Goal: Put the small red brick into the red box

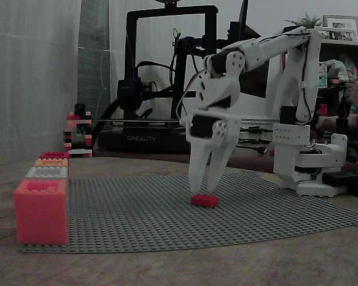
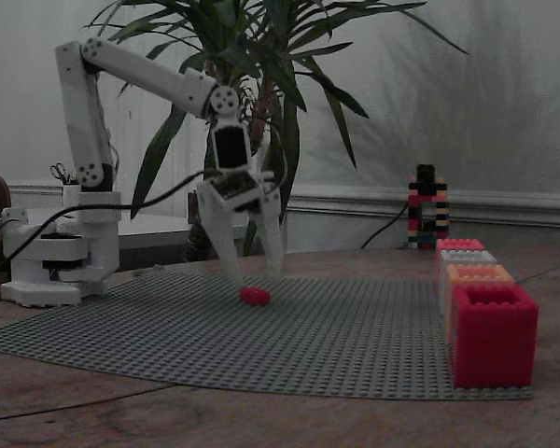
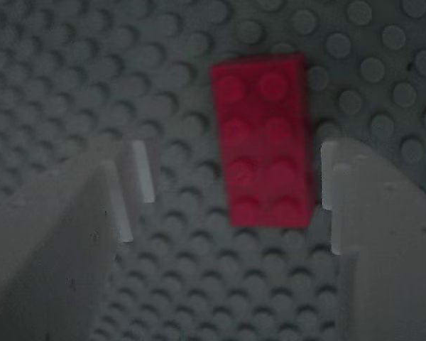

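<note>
- I held the gripper (image 1: 206, 186) low over the grey studded baseplate (image 1: 167, 226), fingers pointing down and spread apart, pinching nothing.
- The small red brick (image 1: 204, 201) lay flat on the baseplate, studs up, directly under the fingers; a fixed view placed it at the fingertips (image 2: 253, 296).
- In the wrist view the brick (image 3: 265, 138) sat between the two fingers but off-centre: its right edge was just beside the right finger (image 3: 373, 213), while the left finger (image 3: 71, 227) stood well apart from it. I could not tell whether the right finger touched it.
- Judgement: the fingers were spread in this way to straddle the brick ahead of a closing grasp; the off-centre position meant the right finger would probably meet it first and push it sideways.
- Orientation: the brick was two studs wide and four long. Its long axis ran near to far in the wrist view, tilted slightly, roughly parallel to the finger faces, so the fingers would close across its short width.
- The red box (image 2: 491, 334) stood at the right, near corner of the baseplate in a fixed view, open side up, well apart from the brick. It headed a row of boxes running away from the camera.
- Judgement: the brick had not been lifted; the carry to the box remained.
</note>
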Robot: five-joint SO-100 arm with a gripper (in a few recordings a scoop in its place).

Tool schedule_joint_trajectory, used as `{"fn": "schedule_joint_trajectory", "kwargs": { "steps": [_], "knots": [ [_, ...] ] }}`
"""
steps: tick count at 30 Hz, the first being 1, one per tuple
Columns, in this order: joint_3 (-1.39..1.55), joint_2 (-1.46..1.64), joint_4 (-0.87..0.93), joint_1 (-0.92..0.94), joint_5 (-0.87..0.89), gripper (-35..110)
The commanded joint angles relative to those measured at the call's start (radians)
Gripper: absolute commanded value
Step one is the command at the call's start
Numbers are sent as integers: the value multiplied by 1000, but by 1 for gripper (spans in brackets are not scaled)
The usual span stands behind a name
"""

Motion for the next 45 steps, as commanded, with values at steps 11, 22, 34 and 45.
{"fn": "schedule_joint_trajectory", "kwargs": {
  "steps": [11,22,34,45],
  "knots": [
    [-48,-44,-63,-46,2,21],
    [-54,-67,-71,-46,8,0],
    [-397,-71,-54,114,209,0],
    [-936,-377,-181,506,305,0]
  ]
}}
